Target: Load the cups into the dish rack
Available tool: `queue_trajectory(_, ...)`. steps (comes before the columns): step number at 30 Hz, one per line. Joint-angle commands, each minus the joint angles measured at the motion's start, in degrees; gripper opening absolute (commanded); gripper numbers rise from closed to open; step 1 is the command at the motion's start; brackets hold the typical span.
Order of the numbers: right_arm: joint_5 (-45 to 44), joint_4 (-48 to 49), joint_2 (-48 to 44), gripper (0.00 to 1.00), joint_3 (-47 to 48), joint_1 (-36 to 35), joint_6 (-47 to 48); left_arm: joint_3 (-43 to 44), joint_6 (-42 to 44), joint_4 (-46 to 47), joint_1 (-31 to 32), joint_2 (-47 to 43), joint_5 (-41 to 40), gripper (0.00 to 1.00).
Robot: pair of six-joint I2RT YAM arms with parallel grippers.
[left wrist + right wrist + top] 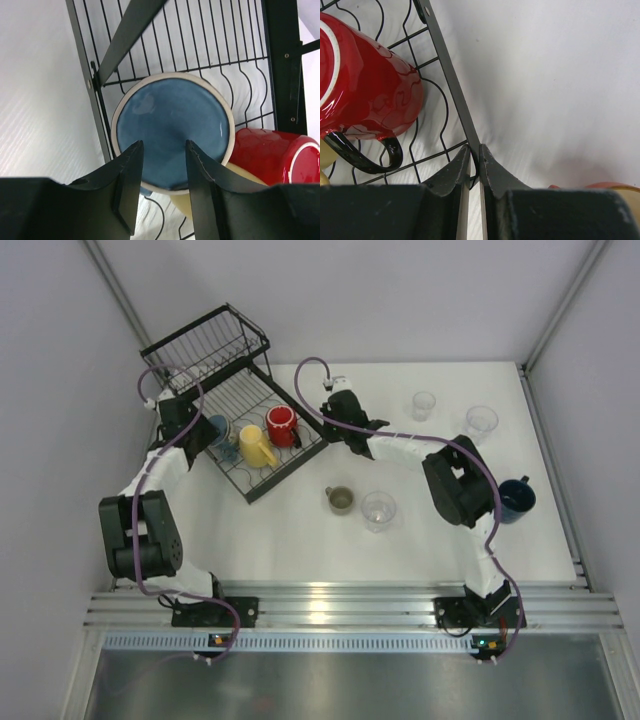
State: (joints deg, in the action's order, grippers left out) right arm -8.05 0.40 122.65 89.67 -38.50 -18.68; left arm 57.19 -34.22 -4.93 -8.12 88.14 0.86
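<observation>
Left pincer spread apart over upturned blue ceramic cup in black wire dish rack; my right pincer clamps rack's rim bar

Overhead wide; wrists close, sharing rack

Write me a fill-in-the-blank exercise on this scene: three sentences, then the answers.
1. The upturned cup facing the left gripper has a ___ base.
2. The right gripper pinches the dish rack's frame, near a mug coloured ___.
3. On the table, outside the rack, stand ___ clear tumblers.

Missing words: blue; red; three.
</observation>
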Motion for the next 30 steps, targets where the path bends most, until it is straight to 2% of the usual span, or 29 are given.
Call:
queue_trajectory(1, -1.44, -3.13, -3.91, 0.11, -0.72, 0.00, -0.22, 3.10, 1.87, 2.82, 1.17, 2.30, 2.65, 0.45)
queue_trajectory(17, -0.91, -3.48, -2.68, 0.11, -0.02, -0.17, -0.04, 4.95, 4.16, 8.27, 5.48, 3.36, 8.36, 0.45)
queue_trajectory(23, 0.32, -3.66, -1.80, 0.04, 0.86, -0.26, 0.40, 5.21, 4.60, 9.15, 7.06, 3.97, 8.89, 0.45)
queue_trajectory(30, 1.72, -3.74, -1.36, 0.03, 1.65, -0.79, 1.10, 5.48, 5.30, 9.15, 7.77, 4.15, 7.75, 0.45)
